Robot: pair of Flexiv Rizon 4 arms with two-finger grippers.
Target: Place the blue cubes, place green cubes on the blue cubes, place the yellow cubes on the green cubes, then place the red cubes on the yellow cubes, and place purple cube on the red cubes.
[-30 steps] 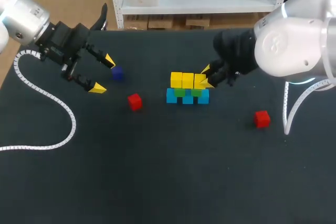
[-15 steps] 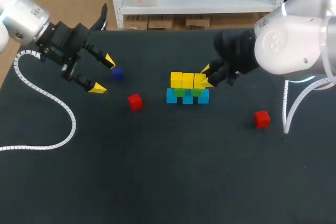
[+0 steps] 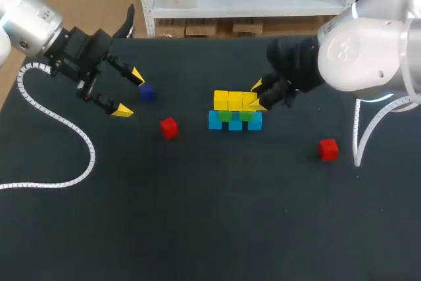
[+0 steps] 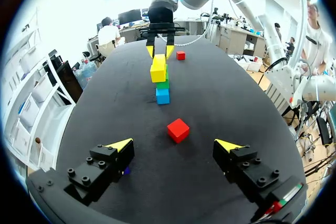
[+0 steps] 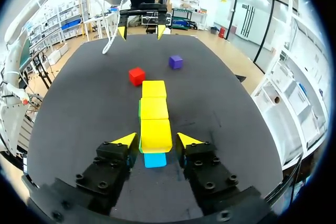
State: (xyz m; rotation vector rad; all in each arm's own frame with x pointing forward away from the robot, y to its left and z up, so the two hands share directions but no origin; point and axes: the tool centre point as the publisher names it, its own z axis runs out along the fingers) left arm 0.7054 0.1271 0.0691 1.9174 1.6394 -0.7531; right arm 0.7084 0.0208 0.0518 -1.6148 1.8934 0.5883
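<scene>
The table [image 3: 210,228] carries a stack [image 3: 235,104] of cubes at its middle, and the yellow layer looks to be the step in hand. The right gripper [image 3: 258,96] straddles the yellow cube [image 5: 156,136] at the stack's right end, which sits level with its neighbours. Whether it is clamped on that cube or loose around it I cannot tell. The left gripper [image 3: 129,93] hangs spread wide and empty well to the stack's left, just beside the purple cube [image 3: 147,92]. Next, I judge, the right gripper must lift clear without nudging the row, and then the reds go on top. Counted: three blue cubes [image 3: 216,122] at the stack's bottom, two green cubes [image 3: 225,116] showing, three yellow, two red cubes [image 3: 169,127] lying apart from the stack on either side, one purple.
</scene>
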